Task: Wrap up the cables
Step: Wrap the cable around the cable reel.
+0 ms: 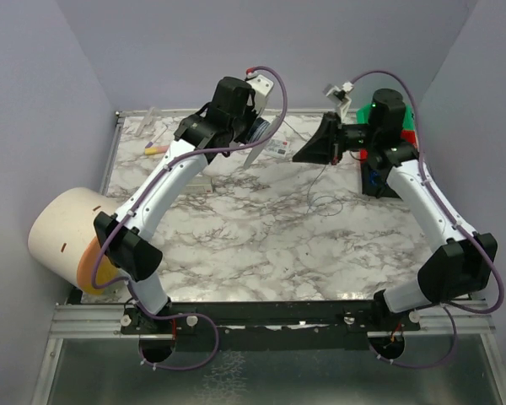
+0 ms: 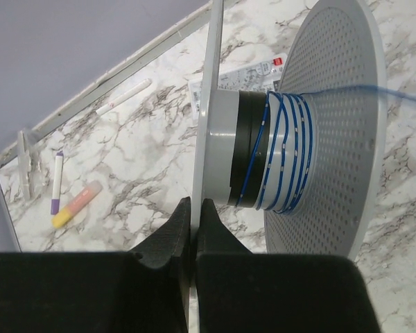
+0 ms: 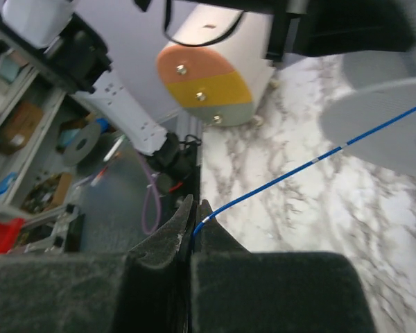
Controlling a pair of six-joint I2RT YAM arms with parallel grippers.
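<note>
Blue cable (image 2: pixel 286 156) is wound in several turns round the hub of the spool (image 2: pixel 333 104), beside a black band. One strand runs off from the spool to the right fingers (image 3: pixel 173 232), which are pressed together on it. On the spool's thin plain flange the left fingers (image 2: pixel 168 239) are clamped, holding the spool over the marble tabletop (image 2: pixel 145 159). Slack cable loops lie on the tabletop right of the spool.
</note>
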